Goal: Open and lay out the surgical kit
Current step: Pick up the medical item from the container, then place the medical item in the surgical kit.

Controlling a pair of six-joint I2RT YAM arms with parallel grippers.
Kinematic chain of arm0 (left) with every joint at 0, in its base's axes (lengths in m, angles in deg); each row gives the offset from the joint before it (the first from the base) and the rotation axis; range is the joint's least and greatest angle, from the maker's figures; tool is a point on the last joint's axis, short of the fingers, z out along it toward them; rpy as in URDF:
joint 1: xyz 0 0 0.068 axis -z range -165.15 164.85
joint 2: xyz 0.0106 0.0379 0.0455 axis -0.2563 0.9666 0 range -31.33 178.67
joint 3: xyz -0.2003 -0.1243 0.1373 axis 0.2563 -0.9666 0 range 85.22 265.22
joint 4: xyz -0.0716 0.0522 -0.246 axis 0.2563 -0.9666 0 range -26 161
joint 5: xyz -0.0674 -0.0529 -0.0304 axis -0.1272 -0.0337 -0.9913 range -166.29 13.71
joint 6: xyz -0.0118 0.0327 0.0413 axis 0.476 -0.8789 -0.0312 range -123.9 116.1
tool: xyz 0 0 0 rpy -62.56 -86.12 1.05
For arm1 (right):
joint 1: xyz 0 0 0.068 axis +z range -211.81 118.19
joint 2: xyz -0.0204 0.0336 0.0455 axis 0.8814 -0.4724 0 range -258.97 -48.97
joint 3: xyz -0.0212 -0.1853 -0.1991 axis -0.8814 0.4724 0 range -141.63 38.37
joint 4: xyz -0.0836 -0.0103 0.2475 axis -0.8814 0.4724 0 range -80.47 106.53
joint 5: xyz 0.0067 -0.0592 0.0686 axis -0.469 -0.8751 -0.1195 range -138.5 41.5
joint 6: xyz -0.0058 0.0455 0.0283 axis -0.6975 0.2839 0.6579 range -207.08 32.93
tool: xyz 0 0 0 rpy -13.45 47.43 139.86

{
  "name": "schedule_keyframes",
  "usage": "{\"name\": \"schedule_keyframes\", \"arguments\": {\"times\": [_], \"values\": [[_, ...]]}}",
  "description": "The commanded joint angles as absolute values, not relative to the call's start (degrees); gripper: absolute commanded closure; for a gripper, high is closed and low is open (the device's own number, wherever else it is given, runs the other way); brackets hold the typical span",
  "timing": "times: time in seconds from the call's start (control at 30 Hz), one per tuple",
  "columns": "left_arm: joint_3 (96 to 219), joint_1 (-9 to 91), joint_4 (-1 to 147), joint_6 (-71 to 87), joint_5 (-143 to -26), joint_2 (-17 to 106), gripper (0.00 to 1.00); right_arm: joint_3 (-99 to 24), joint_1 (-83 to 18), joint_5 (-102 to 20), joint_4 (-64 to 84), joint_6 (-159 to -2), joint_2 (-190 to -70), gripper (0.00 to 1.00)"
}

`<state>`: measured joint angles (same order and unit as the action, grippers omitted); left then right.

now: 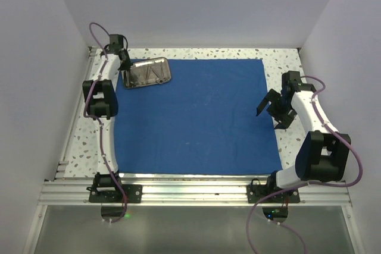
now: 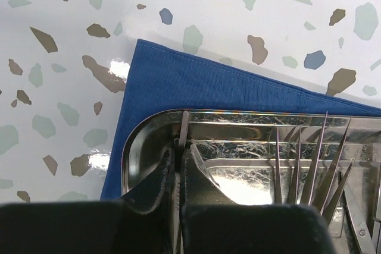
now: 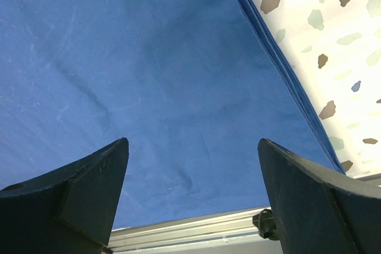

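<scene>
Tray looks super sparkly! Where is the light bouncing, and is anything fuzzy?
Left wrist view: white glare inside the steel tray and on the glossy table; the left pincer is dark and blurry. Right wrist view: the blue cloth is matte, no glare.

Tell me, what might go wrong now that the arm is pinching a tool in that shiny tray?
1. The left jaws pinch a thin metal tool in the steel tray; a slip or tilt could spill the loose tweezers.
2. The tray sits on the blue cloth at its corner; dragging it might rumple the flat sheet.
</scene>
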<state>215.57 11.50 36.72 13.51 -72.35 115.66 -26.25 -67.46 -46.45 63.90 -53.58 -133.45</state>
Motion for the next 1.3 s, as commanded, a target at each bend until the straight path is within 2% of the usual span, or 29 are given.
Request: {"name": "schedule_keyframes", "arguments": {"times": [0.0, 0.27, 0.53, 0.7, 0.9, 1.13, 1.27], "values": [[213.37, 11.16, 30.66, 14.82, -76.03, 119.15, 1.0, -28.6, -67.26, -46.74, 63.23, -53.24, -133.17, 0.07], [203.18, 12.39, 39.18, 15.78, -82.35, 106.31, 1.0, -28.69, -67.26, -46.39, 63.49, -52.97, -131.15, 0.07], [204.14, 12.3, 38.04, 15.17, -82.89, 98.66, 1.0, -27.64, -67.17, -46.12, 63.94, -52.97, -127.81, 0.07], [199.32, 12.39, 38.65, 15.52, -84.29, 92.96, 1.0, -26.59, -67.17, -45.68, 64.29, -52.97, -125.43, 0.07], [181.4, 14.23, 40.5, 16.66, -83.86, 79.97, 1.0, -26.15, -66.91, -45.42, 65.16, -53.06, -122.89, 0.07], [153.83, 23.71, 40.76, 17.8, -78.32, 61.67, 1.0, -23.86, -66.65, -45.51, 66.22, -53.24, -119.46, 0.07], [142.46, 24.52, 41.73, 19.38, -77.09, 53.85, 1.0, -22.72, -66.56, -45.42, 67.01, -53.24, -118.05, 0.07]]}}
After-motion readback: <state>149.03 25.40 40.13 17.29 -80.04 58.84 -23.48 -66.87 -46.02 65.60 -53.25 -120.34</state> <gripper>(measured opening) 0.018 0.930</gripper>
